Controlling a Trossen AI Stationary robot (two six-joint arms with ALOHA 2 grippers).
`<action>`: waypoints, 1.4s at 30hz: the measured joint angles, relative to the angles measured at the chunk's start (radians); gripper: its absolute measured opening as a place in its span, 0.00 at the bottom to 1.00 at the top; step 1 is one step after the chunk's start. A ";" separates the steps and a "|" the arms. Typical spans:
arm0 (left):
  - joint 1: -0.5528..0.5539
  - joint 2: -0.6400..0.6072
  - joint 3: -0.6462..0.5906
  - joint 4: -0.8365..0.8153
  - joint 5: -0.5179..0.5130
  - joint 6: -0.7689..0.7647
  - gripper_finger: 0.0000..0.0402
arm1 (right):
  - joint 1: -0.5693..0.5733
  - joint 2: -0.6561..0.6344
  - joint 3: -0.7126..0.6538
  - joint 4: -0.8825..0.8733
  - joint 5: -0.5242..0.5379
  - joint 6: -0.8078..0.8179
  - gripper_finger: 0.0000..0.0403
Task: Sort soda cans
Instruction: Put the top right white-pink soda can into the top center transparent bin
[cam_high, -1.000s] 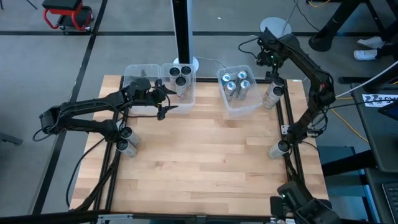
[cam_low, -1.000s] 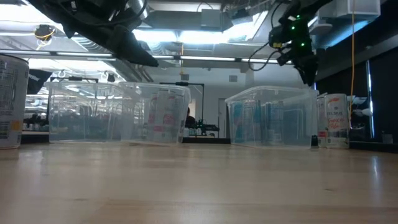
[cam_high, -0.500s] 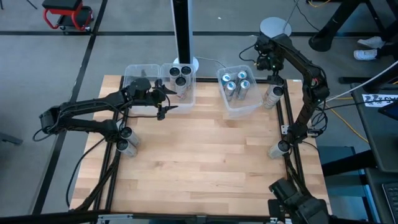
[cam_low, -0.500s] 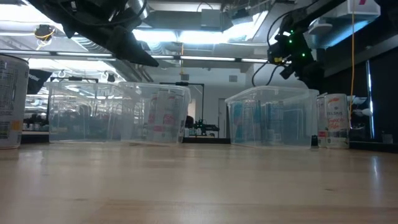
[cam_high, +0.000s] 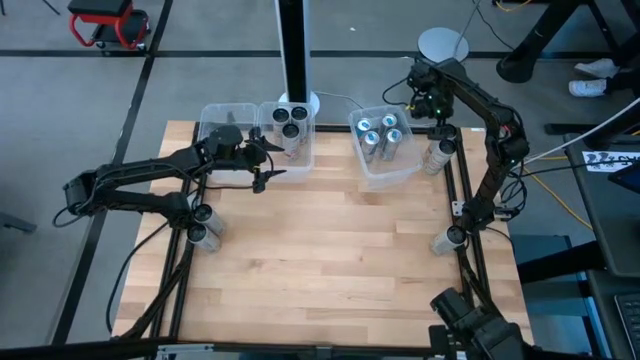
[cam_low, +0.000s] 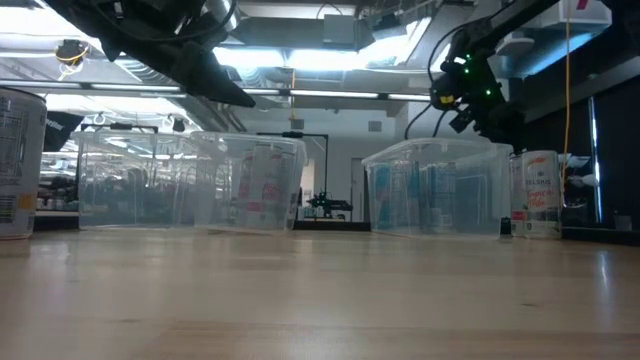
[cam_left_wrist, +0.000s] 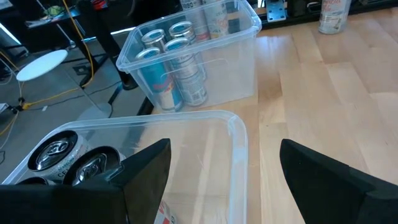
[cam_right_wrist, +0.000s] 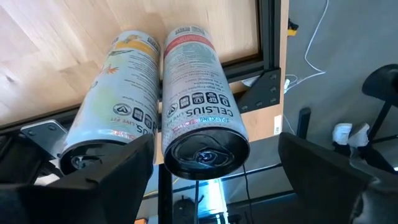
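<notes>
My left gripper (cam_high: 272, 162) is open and empty, in the air beside the left clear bin (cam_high: 262, 150); three dark-topped soda cans (cam_high: 290, 122) stand in that bin and show in the left wrist view (cam_left_wrist: 68, 158). The right clear bin (cam_high: 392, 172) holds several silver cans with bluish tops (cam_high: 380, 138). My right gripper (cam_high: 436, 112) is open and empty over the far right corner, above two upright cans (cam_high: 439, 153), which show in the right wrist view as a yellow-printed can (cam_right_wrist: 118, 106) and a red-printed can (cam_right_wrist: 199, 106).
Two more cans (cam_high: 205, 225) stand at the table's left edge and one more can (cam_high: 448, 240) at its right edge. A second clear bin (cam_high: 222, 125) stands left of the dark-can bin. Black frame rails (cam_high: 465, 215) run along the table's sides. The wooden middle (cam_high: 330, 250) is bare.
My right gripper has come down a little and has turned at the wrist, staying open above the two corner cans.
</notes>
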 joint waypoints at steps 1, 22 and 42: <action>0.000 0.000 0.000 0.000 0.000 0.000 0.72 | 0.000 0.000 0.000 0.000 0.000 0.001 0.85; 0.000 0.000 0.000 -0.002 0.000 -0.011 0.72 | 0.007 0.095 -0.062 0.001 0.074 0.053 0.85; -0.066 0.000 0.000 -0.001 0.000 0.019 0.72 | 0.021 0.103 -0.106 -0.003 0.142 0.047 0.69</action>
